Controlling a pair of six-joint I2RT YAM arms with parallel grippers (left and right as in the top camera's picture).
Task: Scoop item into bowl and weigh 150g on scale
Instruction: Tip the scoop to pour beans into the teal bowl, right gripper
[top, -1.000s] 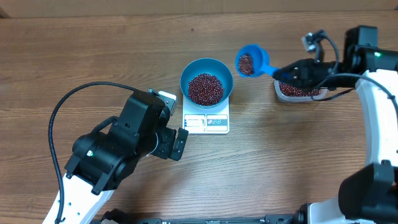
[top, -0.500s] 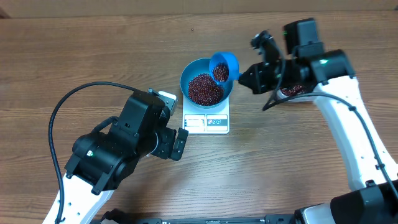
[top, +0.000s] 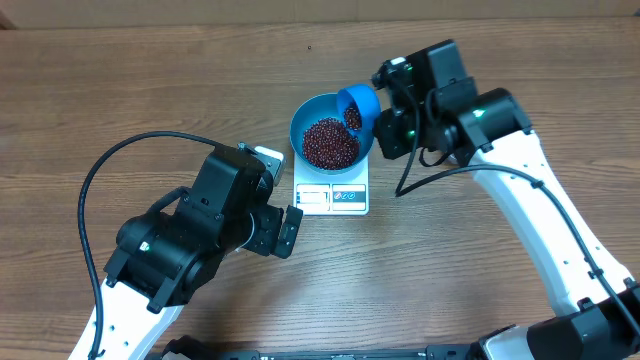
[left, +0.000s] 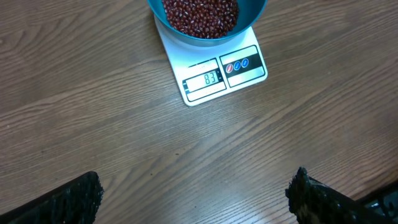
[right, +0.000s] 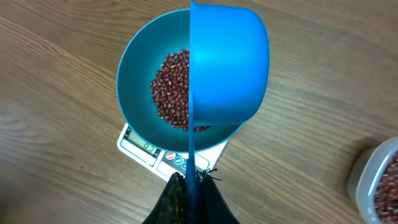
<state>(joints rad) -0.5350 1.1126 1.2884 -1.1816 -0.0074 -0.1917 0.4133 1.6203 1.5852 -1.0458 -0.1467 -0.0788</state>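
The teal bowl (top: 297, 125) sits on the white scale (top: 332, 197) and holds a heap of red-brown beans (top: 328, 143). My right gripper (top: 386, 124) is shut on the handle of a bright blue scoop (top: 358, 108). The scoop is tipped on its side over the bowl's right rim, with beans still in it. From the right wrist, the scoop (right: 227, 68) hides part of the bowl (right: 134, 74) and beans (right: 171, 93), and the gripper (right: 191, 196) pinches the handle. My left gripper (left: 196, 199) is open and empty over bare wood in front of the scale (left: 214, 78), whose display reads 83.
A clear plastic tub (right: 379, 180) with more beans shows at the right edge of the right wrist view; in the overhead view my right arm covers it. The left arm's black body (top: 190, 240) and cable lie left of the scale.
My right gripper carried the scoop left from beside the tub to the bowl and tipped it over the right rim. The left arm stayed still.
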